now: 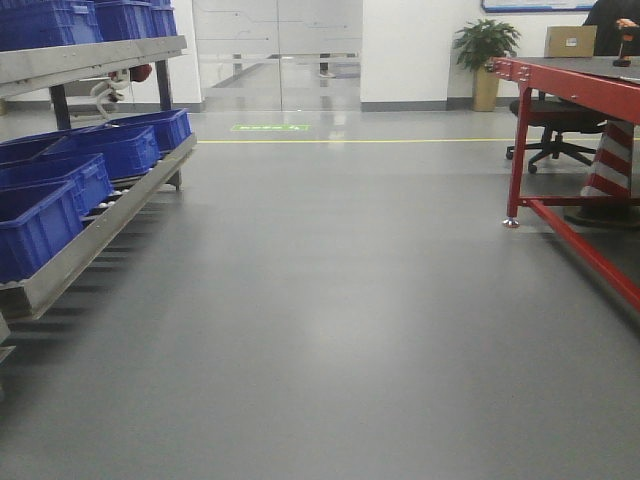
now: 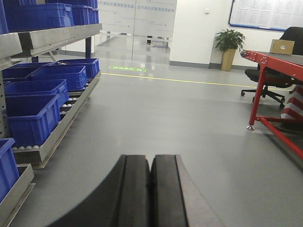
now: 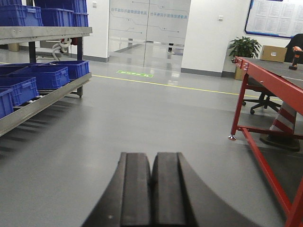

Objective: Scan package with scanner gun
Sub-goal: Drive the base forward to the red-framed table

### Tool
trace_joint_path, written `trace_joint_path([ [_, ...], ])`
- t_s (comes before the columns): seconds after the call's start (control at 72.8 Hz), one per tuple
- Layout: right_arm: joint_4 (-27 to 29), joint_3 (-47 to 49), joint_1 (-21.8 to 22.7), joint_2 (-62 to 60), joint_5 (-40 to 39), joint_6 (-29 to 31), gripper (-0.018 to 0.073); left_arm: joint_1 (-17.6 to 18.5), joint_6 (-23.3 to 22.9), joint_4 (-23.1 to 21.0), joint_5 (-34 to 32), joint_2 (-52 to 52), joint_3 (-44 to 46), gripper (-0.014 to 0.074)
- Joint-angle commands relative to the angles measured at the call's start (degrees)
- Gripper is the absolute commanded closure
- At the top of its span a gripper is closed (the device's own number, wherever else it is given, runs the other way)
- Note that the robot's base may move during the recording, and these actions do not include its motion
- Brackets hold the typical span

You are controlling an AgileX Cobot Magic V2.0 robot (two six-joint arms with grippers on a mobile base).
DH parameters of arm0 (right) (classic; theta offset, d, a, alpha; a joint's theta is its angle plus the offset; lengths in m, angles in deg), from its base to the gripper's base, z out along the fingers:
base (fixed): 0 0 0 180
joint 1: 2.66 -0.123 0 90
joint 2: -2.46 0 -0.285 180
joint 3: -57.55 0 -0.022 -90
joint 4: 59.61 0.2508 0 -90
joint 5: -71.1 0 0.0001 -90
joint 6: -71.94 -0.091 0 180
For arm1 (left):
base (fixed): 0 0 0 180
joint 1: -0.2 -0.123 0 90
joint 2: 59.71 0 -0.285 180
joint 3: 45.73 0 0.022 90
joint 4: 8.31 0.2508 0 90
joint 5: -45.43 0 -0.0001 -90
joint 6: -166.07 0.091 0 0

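Left gripper, right gripper: both pressed together, empty. Scanner gun, far off on red table: we judge it light, rigid; take by the handle.

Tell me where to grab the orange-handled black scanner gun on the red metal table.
Grip the orange-handled black scanner gun around its handle, jaws closing across it, coming in level over the near edge of the red metal table. It seems to stand upright at the far end, but is too small to judge further.

Blue bins left, red table right, package atop
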Motion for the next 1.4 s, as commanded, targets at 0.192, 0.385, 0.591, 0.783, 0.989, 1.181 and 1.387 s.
trace_joint_path([
  [0.192, 0.0, 0.0, -0.1, -0.1, -1.1, 0.1, 0.0727, 0.3, -0.1, -0.1, -0.8, -0.2, 0.2, 0.0707],
  [0.385, 0.0, 0.0, -0.1, -0.1, -1.1, 0.1, 0.0727, 0.3, -0.1, -0.1, -0.8, -0.2, 0.2, 0.0707],
  [0.591, 0.0, 0.0, -0.1, -0.1, -1.1, 0.1, 0.0727, 0.3, -0.1, -0.1, -0.8, -0.2, 0.2, 0.0707],
  [0.783, 0.0, 0.0, -0.1, -0.1, -1.1, 0.1, 0.0727, 0.3, -0.1, -0.1, -0.8, -0.2, 0.2, 0.0707],
  [0.989, 0.0, 0.0, -0.1, -0.1, -1.1, 0.1, 0.0727, 0.3, -0.1, -0.1, -0.8, -0.2, 0.2, 0.0707],
  [1.181, 0.0, 0.0, -0.1, -0.1, -1.1, 0.1, 0.0727, 0.3, -0.1, -0.1, -0.8, -0.2, 0.2, 0.0707],
  [1.387, 0.0, 0.0, -0.1, -0.1, -1.1, 0.1, 0.0727, 0.3, -0.1, -0.1, -0.8, -0.2, 0.2, 0.0707],
])
